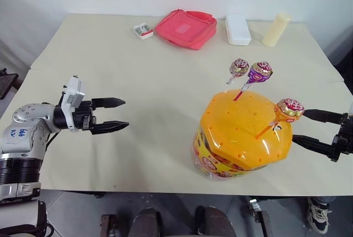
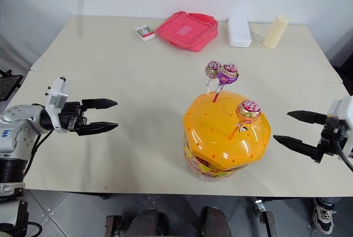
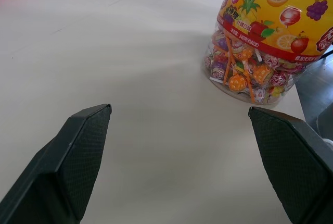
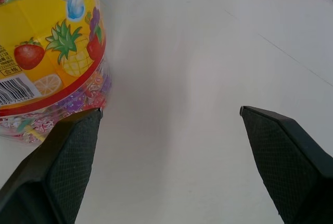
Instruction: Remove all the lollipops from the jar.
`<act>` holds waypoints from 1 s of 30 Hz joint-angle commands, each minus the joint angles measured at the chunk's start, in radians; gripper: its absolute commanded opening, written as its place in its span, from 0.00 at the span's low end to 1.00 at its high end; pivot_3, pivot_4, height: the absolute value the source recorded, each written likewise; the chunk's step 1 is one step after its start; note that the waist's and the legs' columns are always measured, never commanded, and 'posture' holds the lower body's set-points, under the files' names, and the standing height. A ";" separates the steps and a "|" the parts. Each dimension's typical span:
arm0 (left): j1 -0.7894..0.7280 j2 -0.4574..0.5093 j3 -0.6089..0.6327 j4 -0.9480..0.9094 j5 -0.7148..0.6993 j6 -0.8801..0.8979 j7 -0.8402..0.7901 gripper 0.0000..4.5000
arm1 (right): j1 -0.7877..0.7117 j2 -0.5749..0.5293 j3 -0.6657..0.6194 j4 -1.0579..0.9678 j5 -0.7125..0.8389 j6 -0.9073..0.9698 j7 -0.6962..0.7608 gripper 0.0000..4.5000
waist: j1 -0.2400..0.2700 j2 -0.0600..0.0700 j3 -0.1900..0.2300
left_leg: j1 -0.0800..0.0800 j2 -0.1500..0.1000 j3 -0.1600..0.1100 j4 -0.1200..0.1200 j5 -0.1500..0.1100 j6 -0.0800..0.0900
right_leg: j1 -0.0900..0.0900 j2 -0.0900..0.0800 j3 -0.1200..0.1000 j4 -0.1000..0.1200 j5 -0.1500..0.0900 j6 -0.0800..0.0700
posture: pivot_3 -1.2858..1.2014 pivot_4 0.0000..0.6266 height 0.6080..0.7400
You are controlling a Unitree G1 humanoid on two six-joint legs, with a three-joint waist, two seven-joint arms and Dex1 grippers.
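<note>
Near desk (image 1: 138,154) edge: jar (image 1: 242,138), three lollipops (image 1: 289,109) upright in lid. Both end effectors (image 1: 110,114) (image 2: 295,128) wide open, empty. Risk: tipping jar if stick jams.

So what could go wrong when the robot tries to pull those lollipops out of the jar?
1. The pink lollipop and purple lollipop stand close together, so grabbing one could bump the other.
2. The jar stands free on the table near its front edge; a stuck stick might make it tip or slide.
3. The right end effector, open, sits beside the jar, below the red-yellow lollipop, whose thin stick may bend or slip.
</note>
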 commanded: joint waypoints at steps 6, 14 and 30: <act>-0.037 0.006 0.035 -0.041 -0.028 0.070 0.063 1.00 | 0.017 -0.016 -0.061 -0.022 0.026 0.003 0.018 0.99 | 0.000 0.000 0.000 | 0.000 0.000 0.000 0.000 0.000 0.000 | 0.000 0.000 0.000 0.000 0.000 0.000 | 0.52 0.24 1.00; -0.198 -0.013 -0.016 0.000 -0.014 0.047 0.010 1.00 | 0.029 0.006 -0.146 -0.084 0.077 0.001 0.022 0.99 | 0.002 0.000 0.000 | 0.000 0.000 0.000 0.001 0.000 0.000 | 0.000 0.000 0.000 0.000 0.000 0.000 | 0.52 0.24 1.00; -0.667 -0.389 -0.177 0.301 0.017 -0.054 -0.166 1.00 | 0.204 0.076 -0.345 -0.292 0.294 0.076 0.096 0.99 | 0.020 -0.001 0.001 | -0.002 0.000 0.000 0.006 0.000 0.000 | 0.001 0.001 0.001 0.000 0.000 0.001 | 0.52 0.24 1.00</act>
